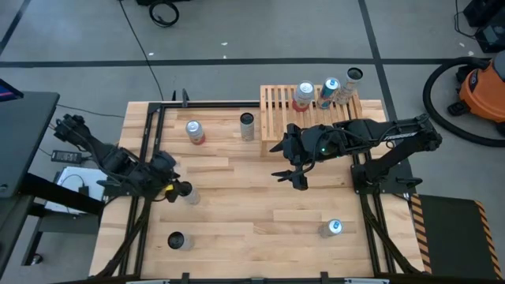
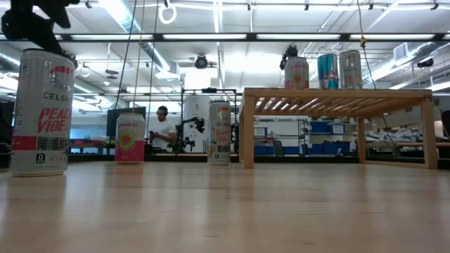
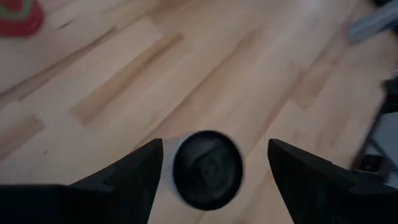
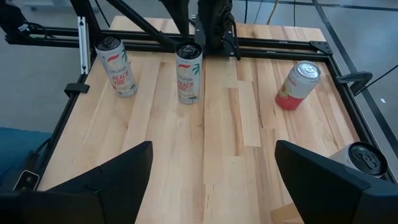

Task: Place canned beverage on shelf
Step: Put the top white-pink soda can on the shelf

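Between the left hand's [image 3: 214, 171] spread fingers, a can [image 3: 207, 168] stands upright, top up.

I see bright, even overhead light from ceiling strips [image 2: 211, 35]. My left wrist view is blurred throughout, softest toward 12 o'clock.

Look past the wooden table [image 1: 237, 229]: an orange shop vacuum [image 1: 483, 91] with a black hose [image 1: 439, 95] stands on the grey floor, and a coiled black cable [image 1: 164, 12] lies there too. In the low view you see a person [image 2: 164, 131] standing in the room behind.
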Tool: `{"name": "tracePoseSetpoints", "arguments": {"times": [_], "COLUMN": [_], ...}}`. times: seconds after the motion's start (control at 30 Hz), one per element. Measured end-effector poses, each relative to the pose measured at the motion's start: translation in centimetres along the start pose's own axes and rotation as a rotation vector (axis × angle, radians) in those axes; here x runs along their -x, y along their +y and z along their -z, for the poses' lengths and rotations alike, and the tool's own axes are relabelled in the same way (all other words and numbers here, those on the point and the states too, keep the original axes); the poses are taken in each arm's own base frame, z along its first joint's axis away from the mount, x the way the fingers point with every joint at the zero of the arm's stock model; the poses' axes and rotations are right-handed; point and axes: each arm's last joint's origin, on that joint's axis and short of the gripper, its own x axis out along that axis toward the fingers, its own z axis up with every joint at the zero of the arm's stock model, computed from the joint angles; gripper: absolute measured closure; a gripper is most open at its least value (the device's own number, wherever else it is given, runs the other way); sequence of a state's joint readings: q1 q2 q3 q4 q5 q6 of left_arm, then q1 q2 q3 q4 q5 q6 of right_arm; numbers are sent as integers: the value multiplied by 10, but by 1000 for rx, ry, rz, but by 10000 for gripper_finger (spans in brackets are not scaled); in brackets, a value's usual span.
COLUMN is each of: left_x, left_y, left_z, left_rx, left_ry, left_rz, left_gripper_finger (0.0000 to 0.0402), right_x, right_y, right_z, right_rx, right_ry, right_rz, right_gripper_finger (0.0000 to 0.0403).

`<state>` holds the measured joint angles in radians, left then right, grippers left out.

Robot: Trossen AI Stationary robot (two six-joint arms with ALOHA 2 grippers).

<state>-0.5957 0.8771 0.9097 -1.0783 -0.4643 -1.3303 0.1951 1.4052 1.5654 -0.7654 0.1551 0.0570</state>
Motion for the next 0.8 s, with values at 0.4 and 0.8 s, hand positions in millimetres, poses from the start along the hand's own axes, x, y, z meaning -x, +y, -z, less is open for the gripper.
{"name": "tracePoseSetpoints", "arguments": {"times": [0.4,0.8], "left_x": [-22,-23], "left_y": [-12,-16], "left_z": [11,11], "left_rx": [-35,-23], "left_ry": [111,104], "left_rz": [-105,-72], "left_gripper_finger": [107,107], "right_x": [0,0], "right_y": [0,0], "right_z": [1,1], "right_rx": [1,1], "right_ry": [9,9], "right_rz": [-2,-2], "right_gripper_finger": [55,55]}}
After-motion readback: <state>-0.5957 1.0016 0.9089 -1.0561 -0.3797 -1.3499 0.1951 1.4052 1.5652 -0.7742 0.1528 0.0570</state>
